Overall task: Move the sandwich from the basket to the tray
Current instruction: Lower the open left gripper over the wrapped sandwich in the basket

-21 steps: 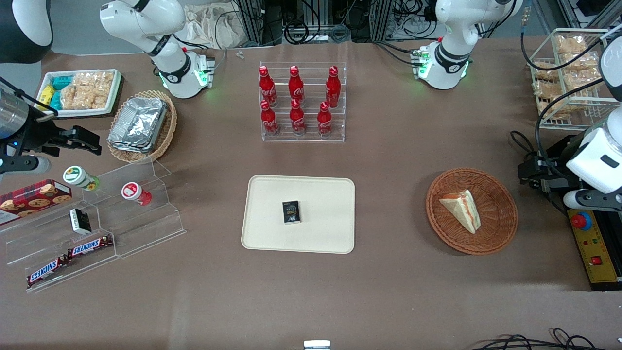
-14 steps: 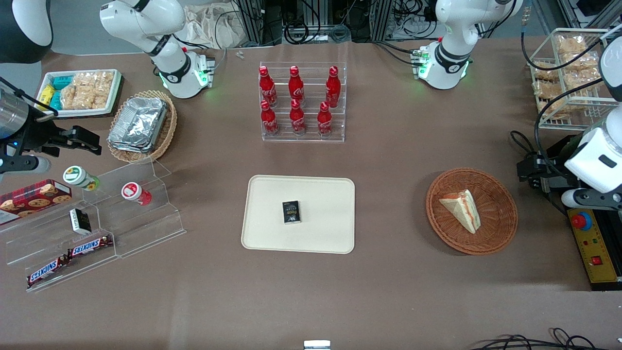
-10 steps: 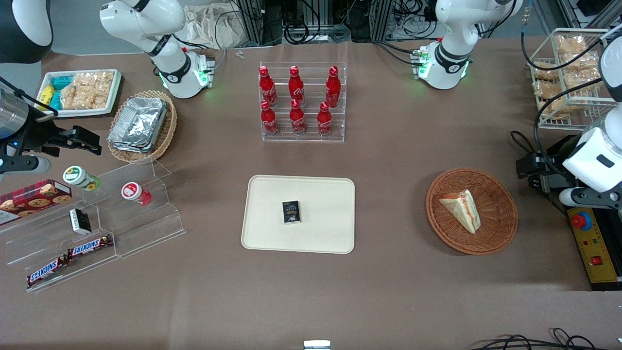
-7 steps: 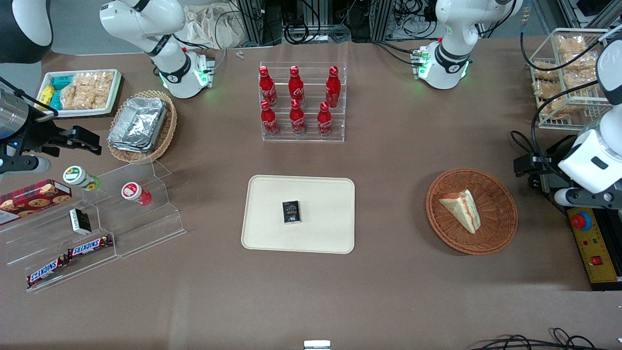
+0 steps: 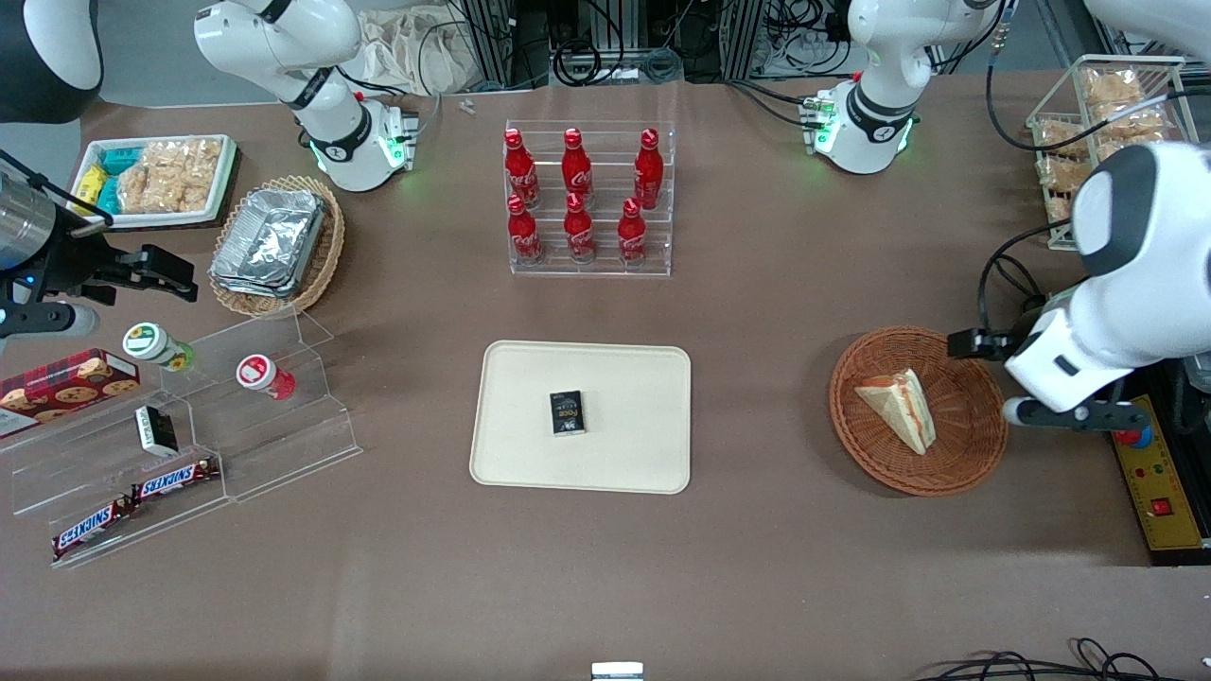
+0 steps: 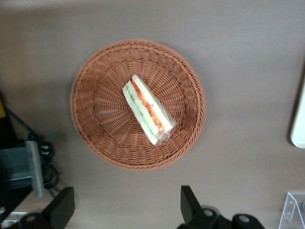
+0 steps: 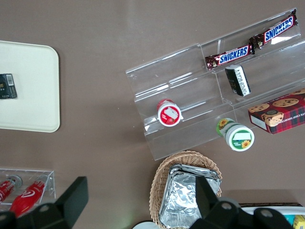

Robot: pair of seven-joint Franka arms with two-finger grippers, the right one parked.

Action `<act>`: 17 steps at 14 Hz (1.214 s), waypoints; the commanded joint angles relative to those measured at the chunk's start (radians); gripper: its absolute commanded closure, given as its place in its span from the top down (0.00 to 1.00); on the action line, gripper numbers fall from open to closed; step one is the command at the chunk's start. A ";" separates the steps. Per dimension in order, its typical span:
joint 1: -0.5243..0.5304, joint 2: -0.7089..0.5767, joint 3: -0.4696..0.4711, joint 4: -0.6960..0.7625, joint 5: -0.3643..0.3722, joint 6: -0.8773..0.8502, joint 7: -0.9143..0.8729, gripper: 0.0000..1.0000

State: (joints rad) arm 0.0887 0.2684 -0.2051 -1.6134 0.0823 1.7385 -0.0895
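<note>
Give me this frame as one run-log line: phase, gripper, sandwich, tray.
phase: approach | gripper: open, above basket rim | sandwich: in basket, ungrasped | tray: holds small black box

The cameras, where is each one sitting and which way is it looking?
Front view: high up facing the robots, looking down on the table; both arms show, the gripper over the basket rim.
Left wrist view: on the working arm, looking straight down at the sandwich in the basket; its open jaws show.
Right wrist view: on the parked arm, looking down at the snack shelf and the tray.
Shared: front and left wrist views both show the sandwich; front and right wrist views both show the tray.
</note>
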 commanded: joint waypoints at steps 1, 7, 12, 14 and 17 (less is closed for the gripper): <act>-0.017 -0.026 -0.002 -0.135 0.004 0.142 -0.128 0.99; -0.004 -0.021 0.001 -0.311 -0.007 0.407 -0.271 1.00; 0.009 0.009 0.003 -0.434 -0.021 0.660 -0.518 0.99; 0.009 0.011 0.007 -0.500 -0.018 0.770 -0.567 0.99; 0.011 0.029 0.009 -0.534 -0.013 0.832 -0.590 0.99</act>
State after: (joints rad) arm 0.0942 0.3053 -0.1965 -2.1064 0.0711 2.5274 -0.6523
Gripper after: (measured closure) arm 0.009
